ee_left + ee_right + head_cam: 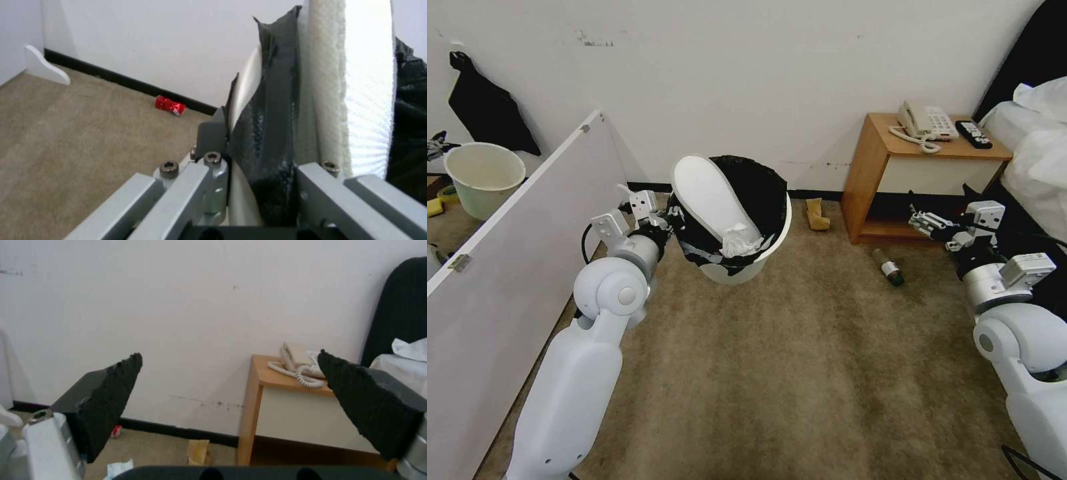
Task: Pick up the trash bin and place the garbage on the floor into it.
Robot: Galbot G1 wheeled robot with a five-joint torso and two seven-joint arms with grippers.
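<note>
The trash bin [746,269], white with a black bag over its rim, tilts above the floor [800,373] left of centre. A white slipper [710,192] and a crumpled tissue [738,241] stick out of it. My left gripper [662,223] is shut on the bin's near-left rim; the left wrist view shows its fingers [212,133] clamping rim and bag [267,133] beside the slipper [356,93]. My right gripper [924,223] hovers open and empty by the nightstand, its pads [111,396] wide apart. On the carpet lie a bottle [888,268], tan crumpled paper [818,215] and a crushed red can [170,105].
A white partition panel [527,227] runs along my left arm, with a pale unlined bucket [486,175] behind it. A wooden nightstand [894,180] with a phone [924,121] and a remote [974,133] stands at the right, next to a bed [1040,147]. Open carpet lies in front.
</note>
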